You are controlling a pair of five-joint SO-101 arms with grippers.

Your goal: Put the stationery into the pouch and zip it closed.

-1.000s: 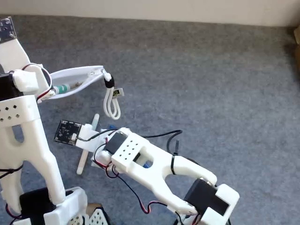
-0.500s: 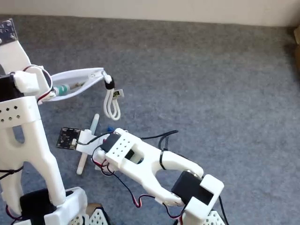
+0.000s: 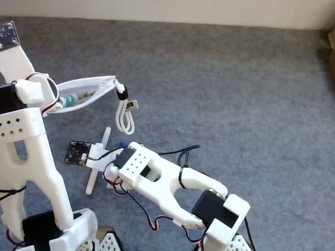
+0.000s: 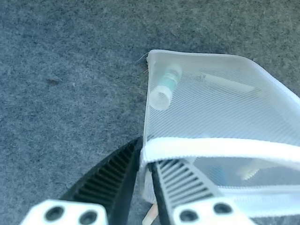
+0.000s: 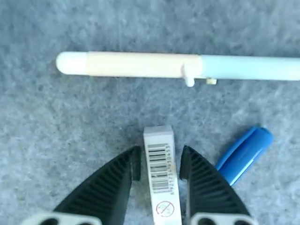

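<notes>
**Two arms, one pouch, three loose pieces**

There is one white mesh zip pouch point(image 3: 86, 91), in the upper left of the high view. The left gripper point(image 4: 144, 161) is pressed together on its white edge band. Two things show through the mesh: a green-capped tube point(image 4: 164, 89) and a pale thin stick point(image 4: 227, 82). One white cord loop point(image 3: 125, 117) hangs from the zip end.

Three pieces lie on the carpet at lower left centre:
- a long white and pale-blue pen point(image 5: 187, 65)
- a short blue pen point(image 5: 243, 152)
- a slim white bar-coded stick point(image 5: 159, 178)

The right gripper point(image 5: 160, 152) straddles the stick, its jaws slightly spread with thin gaps on both sides.

The surface is a grey short-pile carpet point(image 3: 235, 94), with a pale wall strip point(image 3: 183, 9) along the top edge. The right half of the carpet is open floor.
</notes>
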